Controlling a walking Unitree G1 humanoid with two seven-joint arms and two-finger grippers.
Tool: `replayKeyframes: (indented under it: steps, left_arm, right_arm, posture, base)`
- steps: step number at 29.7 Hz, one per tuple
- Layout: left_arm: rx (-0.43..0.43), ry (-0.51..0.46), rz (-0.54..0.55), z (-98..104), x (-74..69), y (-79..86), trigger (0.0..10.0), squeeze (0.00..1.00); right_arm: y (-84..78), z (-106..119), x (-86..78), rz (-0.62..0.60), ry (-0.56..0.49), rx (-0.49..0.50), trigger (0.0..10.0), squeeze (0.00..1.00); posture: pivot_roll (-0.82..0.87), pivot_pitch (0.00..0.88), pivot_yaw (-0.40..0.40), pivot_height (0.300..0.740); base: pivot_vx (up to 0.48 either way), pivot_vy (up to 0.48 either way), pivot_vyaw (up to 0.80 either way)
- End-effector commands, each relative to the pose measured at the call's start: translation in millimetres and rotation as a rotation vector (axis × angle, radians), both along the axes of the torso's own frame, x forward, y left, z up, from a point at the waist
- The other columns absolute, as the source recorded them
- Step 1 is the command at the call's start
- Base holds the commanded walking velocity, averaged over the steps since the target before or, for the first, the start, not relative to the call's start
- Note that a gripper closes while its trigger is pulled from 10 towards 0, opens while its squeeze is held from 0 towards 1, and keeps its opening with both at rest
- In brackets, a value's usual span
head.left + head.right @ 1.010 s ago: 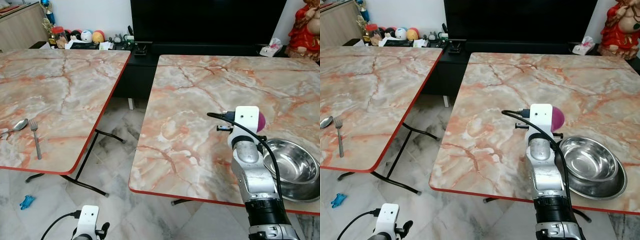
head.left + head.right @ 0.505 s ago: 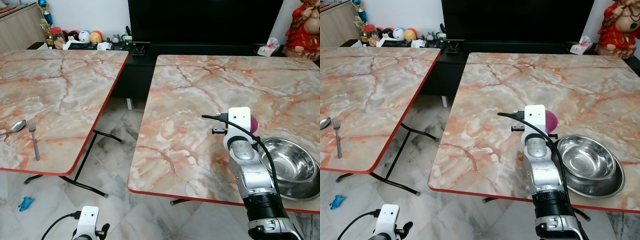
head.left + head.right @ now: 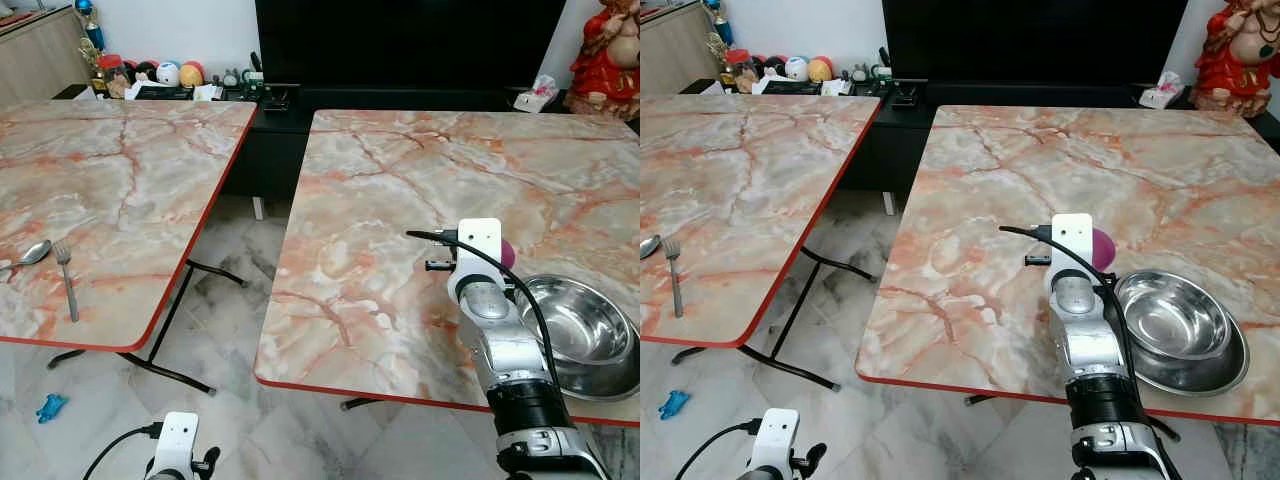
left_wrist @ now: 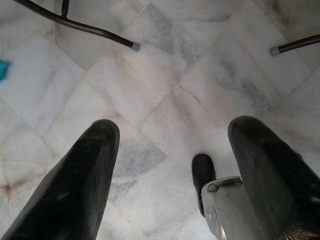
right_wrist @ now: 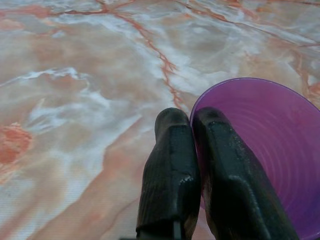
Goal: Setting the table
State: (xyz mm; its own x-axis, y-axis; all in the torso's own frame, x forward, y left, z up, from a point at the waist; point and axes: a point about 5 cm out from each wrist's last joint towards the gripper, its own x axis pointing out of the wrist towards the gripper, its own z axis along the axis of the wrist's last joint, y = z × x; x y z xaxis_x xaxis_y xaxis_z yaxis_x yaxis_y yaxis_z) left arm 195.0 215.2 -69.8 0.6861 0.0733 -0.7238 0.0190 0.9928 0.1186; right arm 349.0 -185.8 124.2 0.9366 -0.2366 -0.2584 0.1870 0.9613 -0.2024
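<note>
A purple cup [image 5: 260, 145] is pinched by its rim between the fingers of my right gripper [image 5: 191, 120], one finger inside and one outside. It hangs low over the right marble table [image 3: 380, 200], just left of a steel bowl [image 3: 1180, 325] near the front edge; from the head the wrist hides most of the purple cup [image 3: 1102, 246]. A fork [image 3: 68, 282] and a spoon [image 3: 35, 252] lie on the left table [image 3: 120, 170] near its front left. My left gripper [image 4: 170, 130] hangs open over the marble floor.
A floor gap with folding table legs [image 3: 190, 320] separates the two tables. A black TV [image 3: 400, 40] on a low cabinet stands behind, with a red statue [image 3: 605, 55] at back right. A blue scrap [image 3: 52, 405] lies on the floor.
My right gripper has sunk slightly toward the table with the purple cup in it. The view has shifted a little; the left arm has not moved.
</note>
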Motion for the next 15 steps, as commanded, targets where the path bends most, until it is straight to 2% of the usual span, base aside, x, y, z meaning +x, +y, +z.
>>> replayKeyframes:
  steps: [1, 14, 15]
  left_arm:
    - [-0.003, 0.018, 0.005, -2.1, -3.7, 1.1, 10.0, 0.0]
    - [-0.001, 0.017, 0.004, -2.1, -3.7, 0.8, 10.0, 0.0]
    - [-0.001, 0.017, 0.004, -2.2, -3.8, 0.8, 10.0, 0.0]
  right_arm:
    - [2.8, 4.6, 3.2, 0.005, -0.018, 0.018, 10.0, 0.0]
    - [5.9, 4.2, 4.2, 0.017, -0.029, 0.037, 10.0, 0.0]
    - [6.5, 4.6, 4.4, 0.021, -0.029, 0.038, 10.0, 0.32]
  posture:
    - [0.05, 0.007, 0.033, 0.74]
    - [0.05, 0.006, 0.032, 0.74]
    - [0.05, 0.006, 0.032, 0.74]
  base:
    - [0.0, 0.0, 0.0]
    - [0.0, 0.0, 0.0]
    - [0.0, 0.0, 0.0]
